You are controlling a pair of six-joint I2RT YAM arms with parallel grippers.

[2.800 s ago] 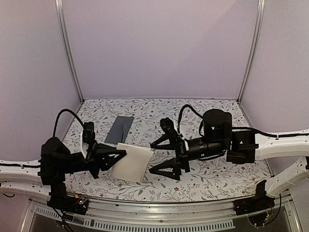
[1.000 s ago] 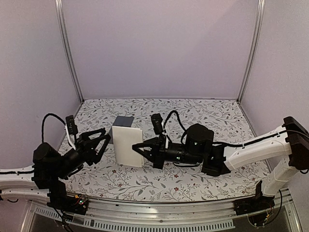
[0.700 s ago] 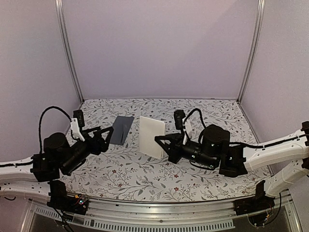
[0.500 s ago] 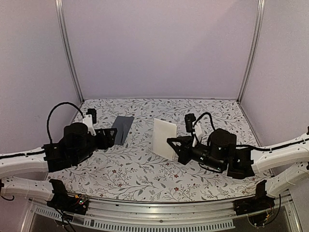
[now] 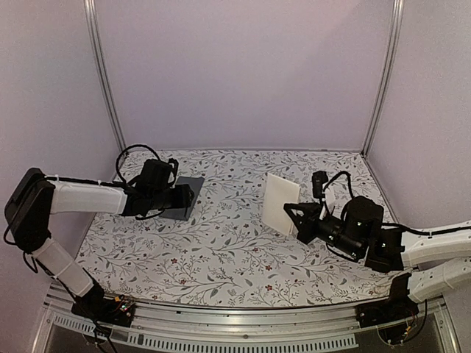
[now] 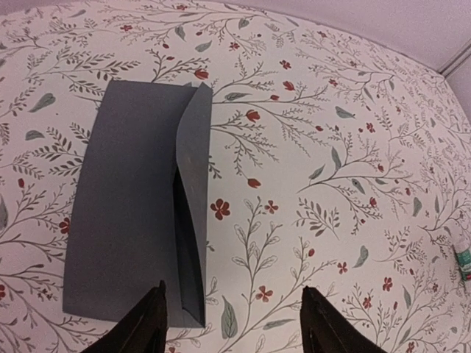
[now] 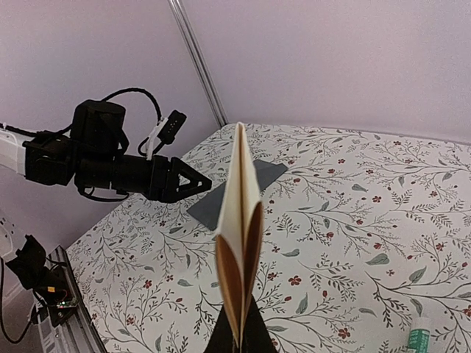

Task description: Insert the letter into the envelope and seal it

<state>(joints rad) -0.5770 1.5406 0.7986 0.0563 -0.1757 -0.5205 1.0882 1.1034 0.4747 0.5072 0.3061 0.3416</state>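
Left gripper (image 6: 235,327) hovers right over the envelope (image 6: 125,220), fingers spread wide, one tip above the slightly raised flap (image 6: 193,184). Well off to the envelope's right, the right gripper (image 5: 300,220) has its fingers pinched on the folded letter (image 7: 239,235), held upright on edge. The trick now, I'd say: lift that flap fully and pin the envelope down, so the letter slides in square, not crumpled.

Floral tablecloth (image 5: 221,250) covers desk: white ground, grey-green sprigs, small red blossoms. Plain lilac walls (image 5: 243,73) on three sides. Metal corner posts (image 5: 103,81) at back. Aluminium rail (image 5: 243,329) along near edge. Small teal-white tube (image 7: 419,340), possibly glue stick, on cloth, cut off by frame edge.
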